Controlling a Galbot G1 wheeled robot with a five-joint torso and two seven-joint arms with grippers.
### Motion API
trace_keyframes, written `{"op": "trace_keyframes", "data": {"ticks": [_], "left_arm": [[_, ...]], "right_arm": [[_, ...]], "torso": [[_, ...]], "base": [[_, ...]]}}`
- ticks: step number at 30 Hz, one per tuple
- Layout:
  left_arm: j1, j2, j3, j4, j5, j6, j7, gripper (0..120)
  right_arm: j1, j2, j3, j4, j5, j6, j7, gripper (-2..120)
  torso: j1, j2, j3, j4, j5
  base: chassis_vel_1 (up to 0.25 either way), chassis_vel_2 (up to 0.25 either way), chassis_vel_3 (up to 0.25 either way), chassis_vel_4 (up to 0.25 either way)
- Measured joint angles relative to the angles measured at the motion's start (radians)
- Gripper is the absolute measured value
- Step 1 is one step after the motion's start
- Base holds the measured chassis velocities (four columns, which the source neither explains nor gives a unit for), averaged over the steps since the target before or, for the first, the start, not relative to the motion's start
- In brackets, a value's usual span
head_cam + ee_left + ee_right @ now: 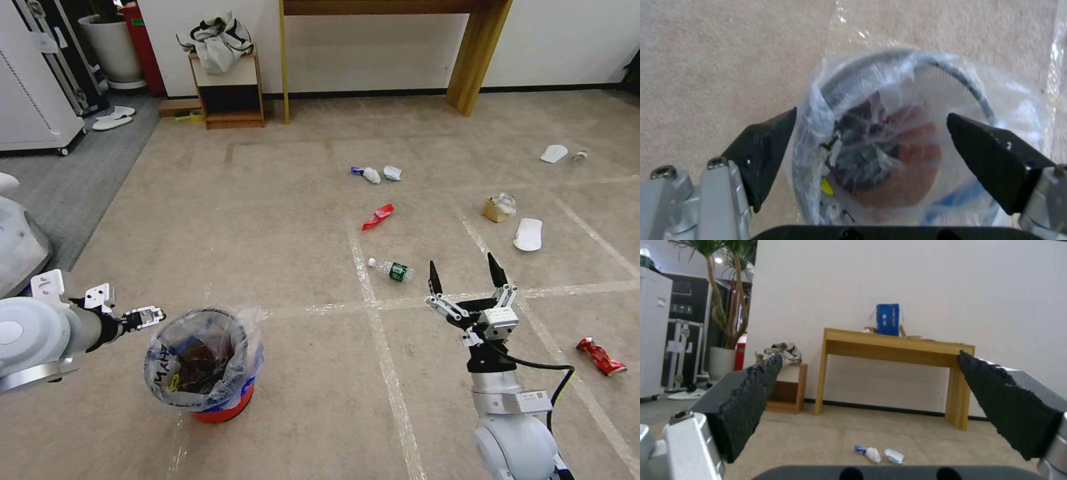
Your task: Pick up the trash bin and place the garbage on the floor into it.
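Note:
The trash bin [203,363], a red bucket lined with a crinkled clear bag, stands on the beige floor [267,233] at the lower left. My left gripper [151,315] hangs open just beside its left rim; in the left wrist view its black fingers [762,156] straddle the bag-lined bin [889,156]. My right gripper [467,273] is open and empty above the floor, pointing forward. Garbage lies ahead: a green-labelled bottle [393,269], a red wrapper [377,216], white papers [371,175] [873,454], a brown paper bag [498,207], a white slipper [529,234] and a crushed red can [601,356].
A wooden table [475,60] [898,350] and a small cabinet [228,93] with a bag on it stand against the far wall. Another slipper [553,153] and a small bottle [580,155] lie far right. Grey carpet [60,180] with a white wheeled unit [33,100] is at the left.

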Motion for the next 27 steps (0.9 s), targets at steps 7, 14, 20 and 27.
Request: {"op": "trace_keyframes", "data": {"ticks": [7, 14, 20, 27], "left_arm": [[-0.002, 0.001, 0.009, 0.041, -0.025, 0.042, 0.010, 88], [-0.007, -0.008, 0.022, 0.088, -0.007, 0.050, 0.014, 88], [-0.008, -0.025, 0.030, 0.141, 0.031, 0.046, 0.019, 88], [-0.009, -0.037, 0.035, 0.200, 0.060, 0.046, 0.040, 88]], "right_arm": [[-0.008, 0.001, 0.004, -0.001, -0.002, 0.003, 0.000, 100], [-0.003, 0.003, -0.002, -0.011, -0.005, 0.003, 0.000, 100], [0.006, 0.003, -0.010, -0.022, -0.005, 0.003, 0.000, 100], [0.012, 0.000, -0.016, -0.028, -0.004, 0.004, 0.000, 100]], "torso": [[0.000, 0.000, 0.000, 0.0000, 0.0000], [0.000, 0.000, 0.000, 0.0000, 0.0000], [0.000, 0.000, 0.000, 0.0000, -0.0001], [0.000, 0.000, 0.000, 0.0000, 0.0000]], "base": [[0.000, 0.000, 0.000, 0.000], [0.000, 0.000, 0.000, 0.000], [0.000, 0.000, 0.000, 0.000], [0.000, 0.000, 0.000, 0.000]]}}
